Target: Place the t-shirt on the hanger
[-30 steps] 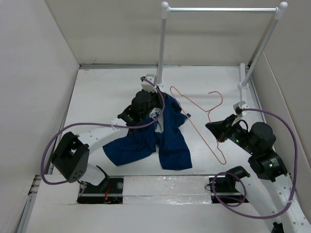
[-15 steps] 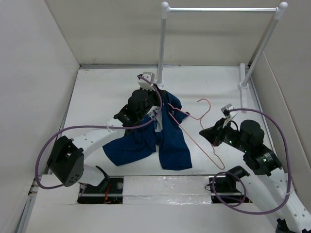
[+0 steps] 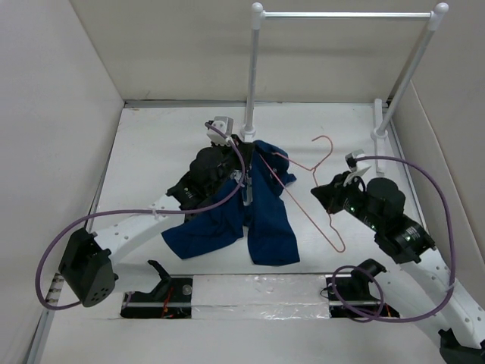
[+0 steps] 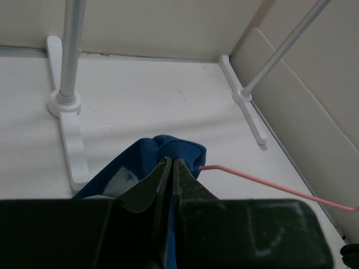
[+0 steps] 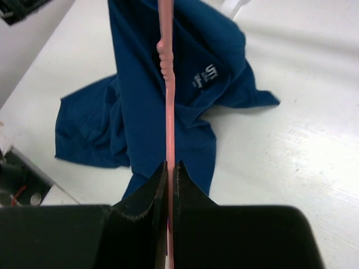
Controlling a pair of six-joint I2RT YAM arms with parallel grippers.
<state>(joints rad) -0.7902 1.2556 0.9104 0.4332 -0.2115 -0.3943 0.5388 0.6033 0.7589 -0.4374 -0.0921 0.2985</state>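
Note:
The dark blue t-shirt (image 3: 265, 220) lies crumpled mid-table, its top edge lifted by my left gripper (image 3: 246, 157). In the left wrist view that gripper (image 4: 172, 160) is shut on a fold of the t-shirt (image 4: 171, 145). The pink wire hanger (image 3: 327, 142) hangs tilted to the right of the shirt, and one end reaches the raised fold (image 4: 205, 166). My right gripper (image 3: 320, 197) is shut on the hanger's shoulder wire, near the neck. In the right wrist view its jaws (image 5: 173, 164) pinch the hanger (image 5: 166, 84) above the t-shirt (image 5: 140, 123), whose white print shows.
A tall white rack (image 3: 345, 14) stands at the back, its left post foot (image 3: 248, 125) just behind the left gripper and its right foot (image 3: 379, 135) near the right arm. White walls enclose the table. Purple cables (image 3: 432, 189) loop off both arms.
The right gripper has carried the hanger slightly left, its end still at the shirt. The left gripper has risen slightly with the shirt's fold still held.

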